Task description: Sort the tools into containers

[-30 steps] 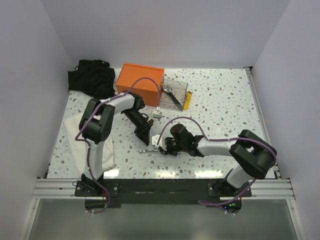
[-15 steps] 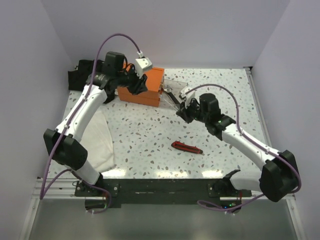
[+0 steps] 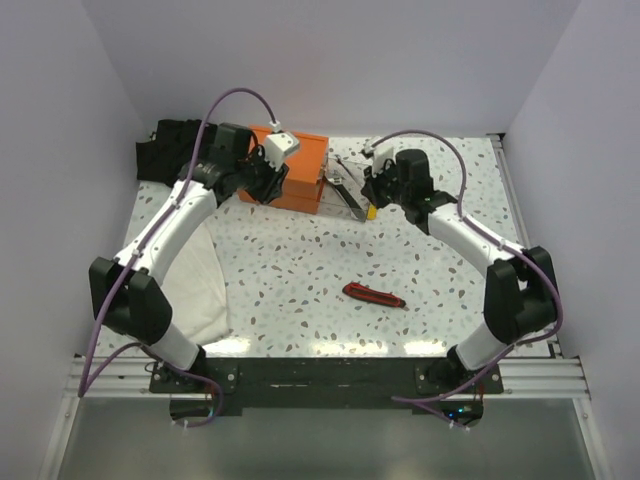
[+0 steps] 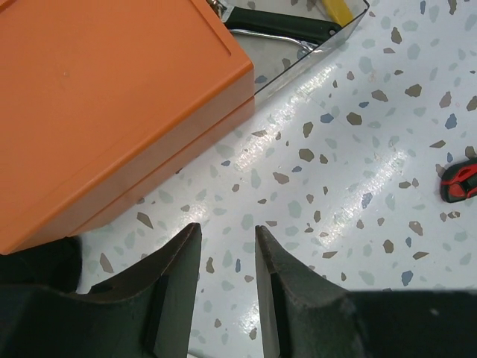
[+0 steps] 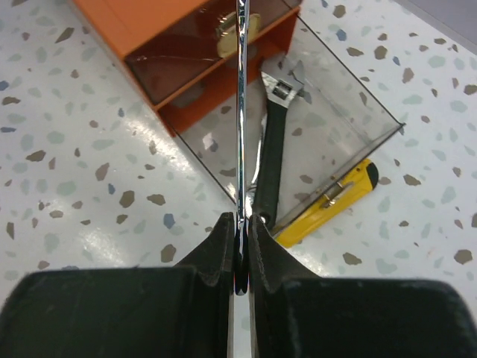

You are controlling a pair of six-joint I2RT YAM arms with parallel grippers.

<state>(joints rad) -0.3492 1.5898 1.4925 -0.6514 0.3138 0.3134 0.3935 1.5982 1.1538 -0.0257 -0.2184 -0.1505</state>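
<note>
Two arms are seen stretched to the far side of the bench. The left fingers are held apart with nothing between them, above bare speckled surface just beside the orange box. The right fingers are clamped on a slim silver wrench. It is viewed edge-on, pointing away from the wrist, and is held over the clear tray that is pulled out from the box's lower slot. Whether the wrench tip touches anything cannot be told. One dark-handled tool with a silver adjustable head is laid inside that tray, head toward the box. A yellow utility knife is found along the tray's outer wall, near the handle end of that tool; inside or outside the wall cannot be told for sure. A red-and-black utility knife is seen on the open bench, well apart from tray and box, between the two arms. A black cloth bundle is placed left of the box, and a white cloth is spread under the left arm.
</note>
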